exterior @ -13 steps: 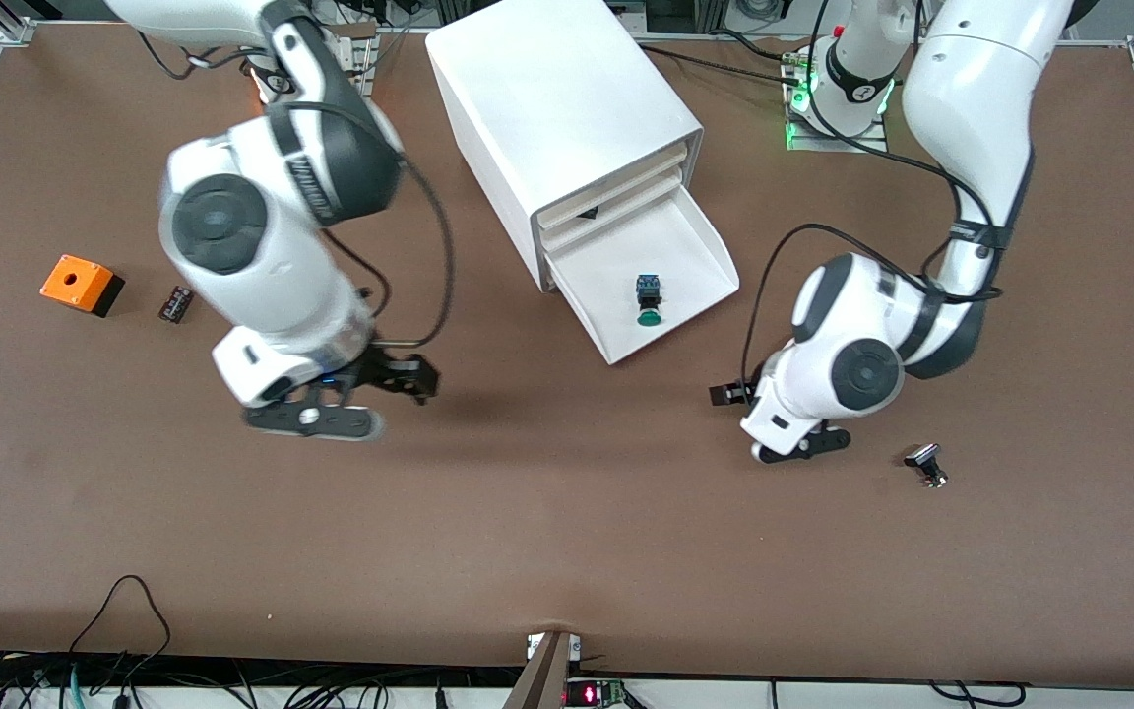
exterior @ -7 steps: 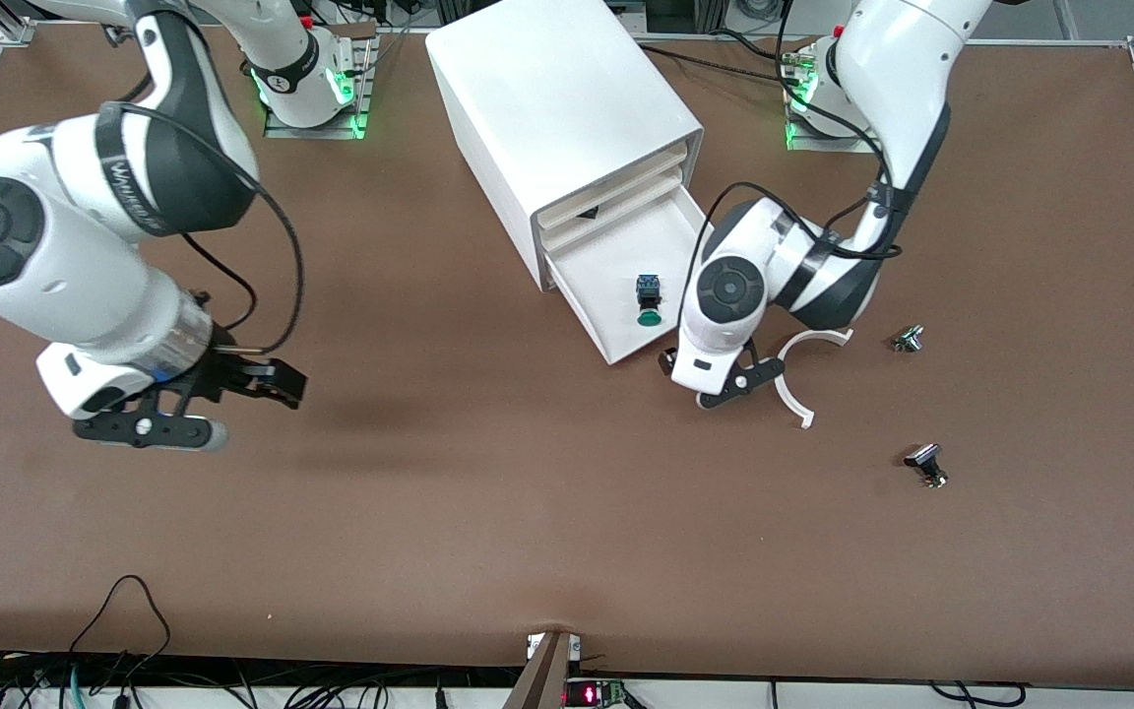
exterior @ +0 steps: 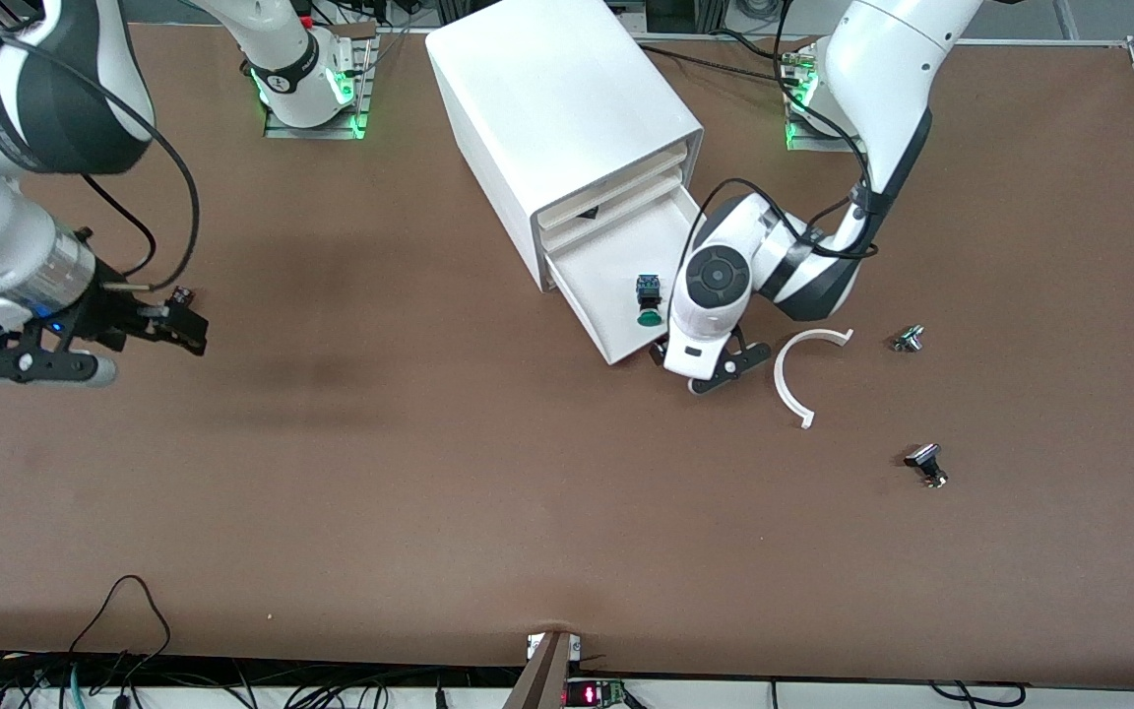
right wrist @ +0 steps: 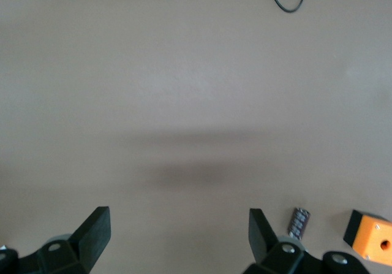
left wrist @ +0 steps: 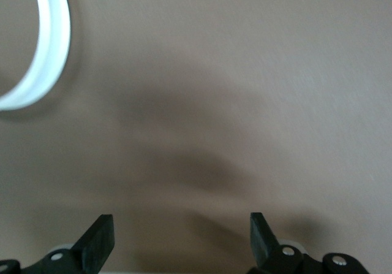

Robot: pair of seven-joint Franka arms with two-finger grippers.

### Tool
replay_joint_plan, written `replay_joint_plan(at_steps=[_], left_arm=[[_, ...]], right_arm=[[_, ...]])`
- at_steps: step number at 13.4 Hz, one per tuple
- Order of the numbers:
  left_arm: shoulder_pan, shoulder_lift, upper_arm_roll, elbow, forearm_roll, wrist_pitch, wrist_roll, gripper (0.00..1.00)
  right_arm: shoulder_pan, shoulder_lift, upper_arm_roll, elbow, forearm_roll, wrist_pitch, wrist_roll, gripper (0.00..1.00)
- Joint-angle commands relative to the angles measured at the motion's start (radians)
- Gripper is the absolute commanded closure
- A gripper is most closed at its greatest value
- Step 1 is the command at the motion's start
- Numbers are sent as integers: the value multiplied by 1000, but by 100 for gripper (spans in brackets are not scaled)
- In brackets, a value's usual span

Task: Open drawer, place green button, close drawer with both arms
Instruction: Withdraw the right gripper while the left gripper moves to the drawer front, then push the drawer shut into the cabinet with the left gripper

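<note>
Two arms have repositioned within the last second: the right gripper (exterior: 149, 330) has retreated, fingers spread and empty, toward the right arm's end of the table, while the left gripper (exterior: 715, 366) has moved in to the front of the open drawer (exterior: 685, 258), fingers likewise apart. With the green-capped button (exterior: 648, 298) already in the drawer, closing likely comes next.
</note>
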Motion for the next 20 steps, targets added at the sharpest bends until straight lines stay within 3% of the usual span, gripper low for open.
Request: replay_joint_plan(at_steps=[1, 4, 8, 13, 16, 20], left_arm=[[11, -43, -54, -58, -16, -6, -34, 2], [16, -39, -77, -58, -128, -12, -19, 2], [16, -39, -128, -60, -166, -98, -19, 2], [2, -30, -151, -58, -275, -104, -18, 2], [4, -12, -160, -60, -337, -106, -19, 2], [0, -1, -165, -61, -364, -106, -21, 2]], right_arm=[[4, -163, -11, -160, 4, 11, -5, 0], [4, -254, -23, -214, -3, -32, 5, 0], [4, -239, -23, -177, -10, -52, 27, 0], [-37, -196, -14, -90, 7, -57, 18, 0], [-204, -192, 167, -86, 7, -58, 22, 0], [-229, -191, 208, -59, 5, -58, 38, 0]])
